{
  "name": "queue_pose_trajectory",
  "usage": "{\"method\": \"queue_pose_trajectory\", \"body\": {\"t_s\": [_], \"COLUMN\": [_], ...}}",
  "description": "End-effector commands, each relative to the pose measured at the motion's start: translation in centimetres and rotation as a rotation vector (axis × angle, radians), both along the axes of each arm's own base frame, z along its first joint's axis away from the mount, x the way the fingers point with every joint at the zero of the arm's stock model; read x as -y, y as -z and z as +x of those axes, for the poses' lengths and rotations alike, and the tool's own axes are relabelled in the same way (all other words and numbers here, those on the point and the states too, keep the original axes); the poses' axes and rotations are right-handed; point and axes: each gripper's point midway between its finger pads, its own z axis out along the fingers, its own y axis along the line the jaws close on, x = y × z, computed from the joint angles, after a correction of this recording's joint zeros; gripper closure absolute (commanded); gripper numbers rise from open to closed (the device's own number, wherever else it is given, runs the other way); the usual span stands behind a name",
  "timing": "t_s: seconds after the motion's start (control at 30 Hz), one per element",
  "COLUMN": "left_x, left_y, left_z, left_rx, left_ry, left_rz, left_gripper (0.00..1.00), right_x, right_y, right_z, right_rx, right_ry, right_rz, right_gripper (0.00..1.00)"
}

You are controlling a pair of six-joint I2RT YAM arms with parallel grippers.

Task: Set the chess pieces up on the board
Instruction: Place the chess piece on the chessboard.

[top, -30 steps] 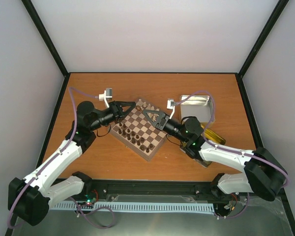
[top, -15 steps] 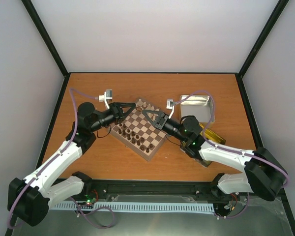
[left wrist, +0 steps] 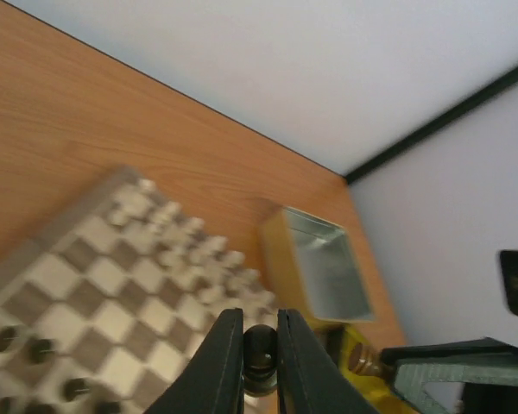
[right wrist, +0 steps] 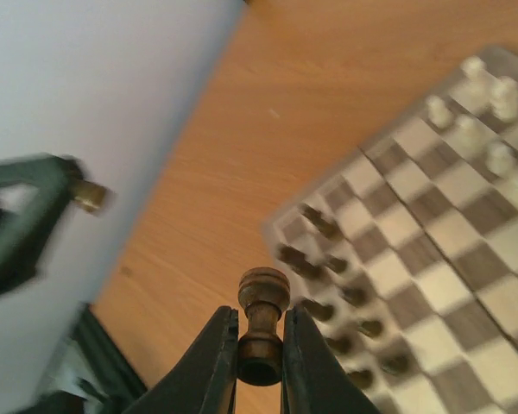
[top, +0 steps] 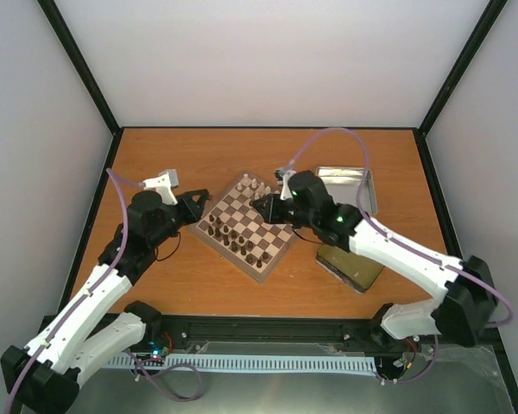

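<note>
Holds a dark chessman (left wrist: pixel 259 354) in the left gripper (top: pixel 193 206), closed narrow, just off the 10 o'clock edge of the board (top: pixel 244 226). Pinches a dark pawn (right wrist: pixel 261 328) in the right gripper (top: pixel 265 207), over the board's 1 o'clock part. Keeps other dark chess pieces (top: pixel 231 238) in rows toward 7 o'clock.

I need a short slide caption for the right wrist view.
Right gripper shut on a dark chess piece, with the board blurred behind.
</note>
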Motion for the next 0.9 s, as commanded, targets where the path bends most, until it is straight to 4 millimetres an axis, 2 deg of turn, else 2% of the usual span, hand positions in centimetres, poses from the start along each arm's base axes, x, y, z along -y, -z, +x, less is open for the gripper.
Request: {"method": "queue_pose_trajectory", "body": {"t_s": [0.0,0.17,0.27,0.33,0.37,0.53,0.7,0.87], "left_x": [-6.0,-10.2,-11.8,-12.6,-13.0,-15.6,-17.8,-18.5], "left_y": [-0.9,-4.2,-6.1,-7.1,-7.6,-8.5,-9.0,-9.2], "left_z": [0.1,-0.8,-1.6,-2.2,-2.5,-4.0,-5.6,-6.3], "left_rx": [0.069,0.121,0.159,0.185,0.197,0.209,0.228,0.253], "left_ry": [-0.254,-0.440,-0.507,-0.539,-0.553,-0.671,-0.779,-0.811], "left_rz": [0.278,0.362,0.384,0.391,0.391,0.390,0.360,0.337], "left_gripper": [0.99,0.99,0.99,0.99,0.99,0.99,0.99,0.99], "right_x": [2.6,-2.2,-5.2,-7.1,-8.1,-12.0,-14.7,-17.1], "right_y": [7.6,6.7,6.3,6.6,7.4,8.5,9.9,10.9], "right_z": [-1.3,-0.4,-0.1,0.0,0.0,0.2,1.4,3.0], "right_rx": [-0.146,-0.093,-0.061,-0.054,-0.057,-0.032,0.002,0.037], "right_ry": [-0.099,-0.205,-0.250,-0.285,-0.303,-0.354,-0.358,-0.359], "right_rz": [-0.479,-0.574,-0.600,-0.625,-0.646,-0.703,-0.737,-0.741], "right_gripper": [0.95,0.96,0.95,0.94,0.94,0.94,0.94,0.93]}}
